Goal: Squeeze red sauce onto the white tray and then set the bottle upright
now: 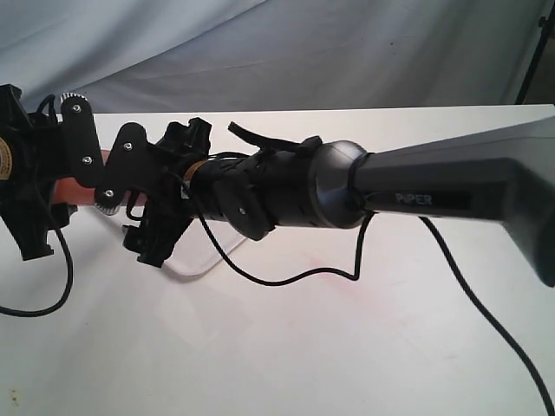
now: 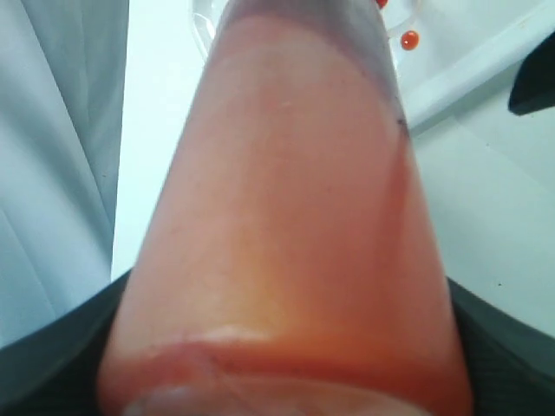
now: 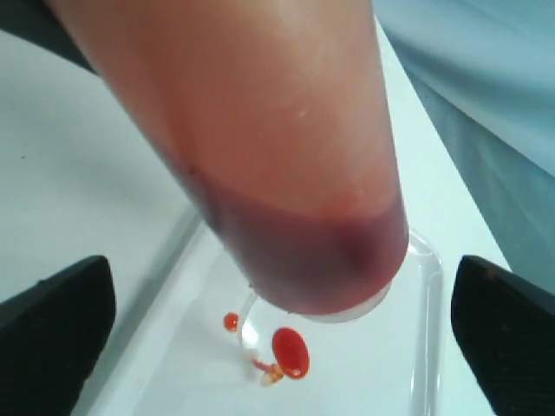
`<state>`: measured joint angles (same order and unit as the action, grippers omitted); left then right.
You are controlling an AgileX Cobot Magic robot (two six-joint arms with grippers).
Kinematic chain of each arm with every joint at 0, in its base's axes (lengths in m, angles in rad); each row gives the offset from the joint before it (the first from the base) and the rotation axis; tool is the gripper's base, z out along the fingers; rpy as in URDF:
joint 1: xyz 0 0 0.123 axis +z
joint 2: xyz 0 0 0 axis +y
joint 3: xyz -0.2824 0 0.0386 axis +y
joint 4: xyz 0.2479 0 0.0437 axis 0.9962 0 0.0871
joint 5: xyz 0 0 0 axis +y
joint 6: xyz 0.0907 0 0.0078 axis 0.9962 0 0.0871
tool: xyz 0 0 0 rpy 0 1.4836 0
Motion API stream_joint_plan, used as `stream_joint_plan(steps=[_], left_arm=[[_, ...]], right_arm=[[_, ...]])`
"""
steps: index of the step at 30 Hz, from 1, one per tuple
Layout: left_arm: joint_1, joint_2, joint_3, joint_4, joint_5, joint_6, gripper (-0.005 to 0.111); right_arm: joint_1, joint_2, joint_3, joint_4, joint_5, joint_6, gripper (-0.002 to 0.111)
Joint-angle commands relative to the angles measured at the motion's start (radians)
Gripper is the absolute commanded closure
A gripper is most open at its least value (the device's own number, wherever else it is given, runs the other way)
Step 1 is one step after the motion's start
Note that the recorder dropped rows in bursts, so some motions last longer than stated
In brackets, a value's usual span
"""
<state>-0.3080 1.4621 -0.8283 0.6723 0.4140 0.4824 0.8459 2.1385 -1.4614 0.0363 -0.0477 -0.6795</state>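
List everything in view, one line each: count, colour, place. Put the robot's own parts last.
bottle: one, translucent orange-red with dark sauce pooled at one end, held over the tray.
red sauce: one blob and a smaller dot, bright red, on the tray under the bottle.
white tray: one, glossy white, on the table.
table: one, white, carrying a faint pink smear.
backdrop cloth: one, grey-blue, behind the table.
cables: at least two, black, trailing over the table.
left gripper: one, black, shut on the bottle.
right gripper: one, black, open, fingers either side of the bottle, not touching.
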Motion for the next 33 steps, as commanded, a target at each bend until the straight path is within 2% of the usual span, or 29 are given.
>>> stream_joint_plan(steps=[1, 12, 21, 25, 31, 33], left_arm=[[-0.006, -0.008, -0.009, 0.002, -0.036, -0.011, 0.107], [-0.006, -0.008, -0.009, 0.002, -0.033, -0.011, 0.107], [-0.006, -0.008, -0.009, 0.002, -0.033, -0.011, 0.107], [-0.006, -0.008, -0.009, 0.002, -0.033, -0.011, 0.107], [-0.006, -0.008, -0.009, 0.002, -0.033, -0.011, 0.107], [-0.006, -0.015, -0.009, 0.002, -0.034, -0.011, 0.107]], right_arm=[[0.002, -0.069, -0.006, 0.016, 0.088, 0.01, 0.012], [0.0, -0.201, -0.006, 0.007, 0.497, -0.076, 0.012], [0.0, -0.217, -0.006, -0.022, 0.717, -0.076, 0.012], [0.0, -0.217, -0.006, -0.022, 0.786, -0.074, 0.012], [0.002, -0.217, -0.006, -0.019, 0.793, -0.071, 0.012], [0.002, -0.214, -0.006, 0.047, 0.793, -0.071, 0.012]])
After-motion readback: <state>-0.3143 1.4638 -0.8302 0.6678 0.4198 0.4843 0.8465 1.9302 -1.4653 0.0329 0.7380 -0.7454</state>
